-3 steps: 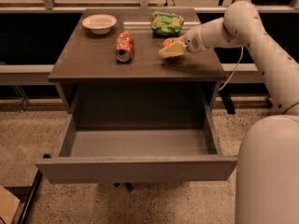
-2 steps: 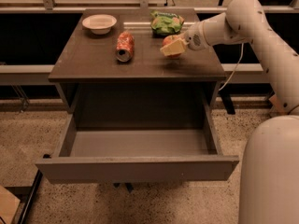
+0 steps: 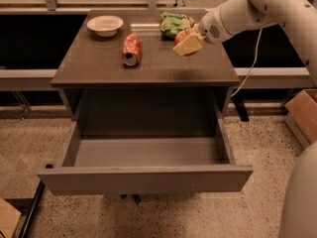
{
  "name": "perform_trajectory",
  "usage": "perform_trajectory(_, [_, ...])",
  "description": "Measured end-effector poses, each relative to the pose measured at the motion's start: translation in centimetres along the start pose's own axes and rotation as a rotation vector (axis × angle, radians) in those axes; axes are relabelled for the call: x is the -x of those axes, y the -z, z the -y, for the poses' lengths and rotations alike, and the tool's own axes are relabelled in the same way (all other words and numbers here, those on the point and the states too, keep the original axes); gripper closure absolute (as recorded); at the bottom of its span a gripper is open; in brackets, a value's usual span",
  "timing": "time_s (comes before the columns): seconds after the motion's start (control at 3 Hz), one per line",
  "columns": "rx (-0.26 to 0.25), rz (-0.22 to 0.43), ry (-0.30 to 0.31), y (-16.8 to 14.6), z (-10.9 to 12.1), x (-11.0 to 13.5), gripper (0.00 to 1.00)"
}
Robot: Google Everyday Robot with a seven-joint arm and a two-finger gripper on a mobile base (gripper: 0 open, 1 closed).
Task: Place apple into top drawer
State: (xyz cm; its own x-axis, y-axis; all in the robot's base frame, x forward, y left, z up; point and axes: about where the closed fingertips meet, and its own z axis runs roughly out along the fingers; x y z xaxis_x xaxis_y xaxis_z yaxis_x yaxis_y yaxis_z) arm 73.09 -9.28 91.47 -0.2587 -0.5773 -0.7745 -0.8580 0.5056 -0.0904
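The red-orange apple [image 3: 180, 34] shows partly behind my gripper's yellowish finger at the back right of the cabinet top [image 3: 94, 66]. My gripper [image 3: 187, 43] reaches in from the right, is shut on the apple and holds it just above the top, next to the green bag. The top drawer [image 3: 148, 178] is pulled fully open below the cabinet front. Its smooth grey inside has nothing in it. The gripper is behind and above the drawer's right half.
A crushed red-and-white soda can [image 3: 132, 49] lies on its side mid-top. A green crinkly snack bag [image 3: 172, 23] sits just behind the gripper. A white bowl [image 3: 105, 25] stands at the back left. A cardboard box [image 3: 303, 114] is on the floor at right.
My gripper has moved slightly up and to the right, and the apple's red side now shows beside the finger. The drawer, can, bag and bowl have not moved.
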Motion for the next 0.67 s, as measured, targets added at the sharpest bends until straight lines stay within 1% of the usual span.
perform_trajectory(0.33, [-0.017,-0.039,0.046,3.7,-3.1,0.6,1.00])
perform_trajectory(0.67, [0.004,-0.064,0.070,6.6,-7.5,0.6,1.00])
